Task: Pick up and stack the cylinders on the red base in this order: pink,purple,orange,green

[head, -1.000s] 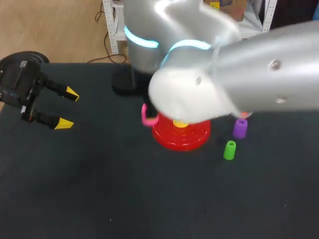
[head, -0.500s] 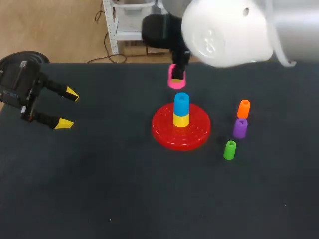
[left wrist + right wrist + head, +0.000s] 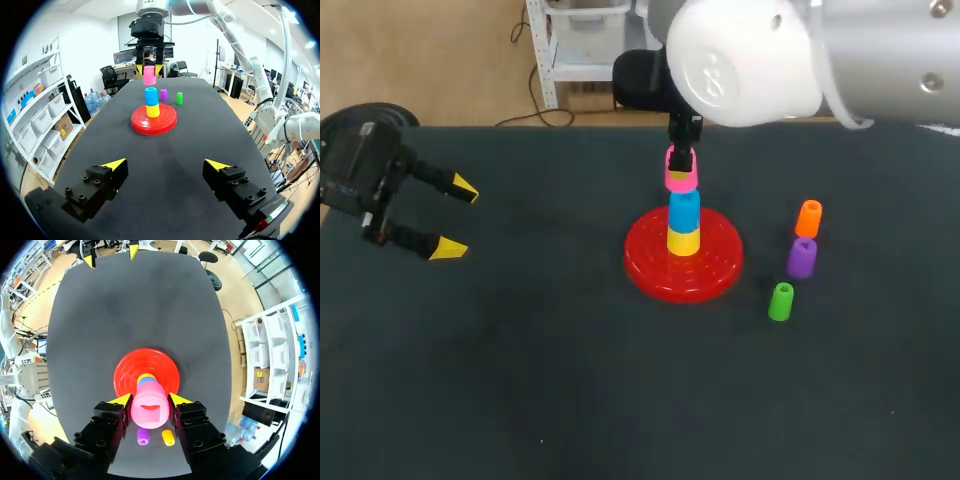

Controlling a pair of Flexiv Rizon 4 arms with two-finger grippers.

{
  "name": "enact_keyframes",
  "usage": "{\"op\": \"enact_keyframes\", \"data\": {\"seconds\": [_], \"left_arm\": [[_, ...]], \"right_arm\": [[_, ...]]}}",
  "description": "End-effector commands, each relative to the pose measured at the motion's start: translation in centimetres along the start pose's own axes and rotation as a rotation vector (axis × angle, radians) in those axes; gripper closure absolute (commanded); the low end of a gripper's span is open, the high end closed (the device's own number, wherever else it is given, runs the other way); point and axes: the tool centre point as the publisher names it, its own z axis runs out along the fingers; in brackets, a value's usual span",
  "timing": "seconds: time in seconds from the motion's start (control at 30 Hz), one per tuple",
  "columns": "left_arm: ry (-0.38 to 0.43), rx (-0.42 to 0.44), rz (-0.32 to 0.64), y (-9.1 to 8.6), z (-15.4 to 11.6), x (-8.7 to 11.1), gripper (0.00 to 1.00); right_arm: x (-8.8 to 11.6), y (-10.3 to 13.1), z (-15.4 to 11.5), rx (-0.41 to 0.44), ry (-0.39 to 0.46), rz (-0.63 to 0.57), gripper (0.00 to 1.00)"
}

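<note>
The red base (image 3: 650, 268) stands mid-table with a yellow cylinder (image 3: 683, 241) and a blue cylinder (image 3: 684, 209) stacked on it. My right gripper (image 3: 680, 170) is shut on the pink cylinder (image 3: 681, 182), holding it just above the blue one; in the right wrist view the pink cylinder (image 3: 149, 411) sits between the yellow-tipped fingers over the red base (image 3: 130, 372). The orange (image 3: 809, 217), purple (image 3: 802, 257) and green (image 3: 780, 301) cylinders stand to the right of the base. My left gripper (image 3: 448, 217) is open near the table's left edge, far from the base (image 3: 154, 120).
The right arm's large white body (image 3: 750, 60) hangs over the back of the table. The black tabletop (image 3: 570, 390) stretches bare toward the front and left.
My right arm has swung from low over the base up and back, then brought the pink cylinder down to just above the blue cylinder. The left arm has kept still.
</note>
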Motion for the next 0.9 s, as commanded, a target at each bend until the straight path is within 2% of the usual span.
{"op": "enact_keyframes", "data": {"seconds": [0.03, 0.3, 0.9], "left_arm": [[-0.003, -0.004, 0.004, -0.1, 0.0, 0.1, 0.0], [-0.003, -0.004, 0.004, -0.1, 0.0, 0.1, 0.0], [-0.003, -0.004, 0.004, -0.1, 0.0, 0.1, 0.0]], "right_arm": [[0.4, -0.5, 0.7, -0.012, -0.01, 0.006, 1.0], [0.9, -0.8, 1.6, -0.032, -0.033, 0.026, 1.0], [0.5, -0.6, 2.6, -0.055, -0.011, 0.024, 1.0]]}}
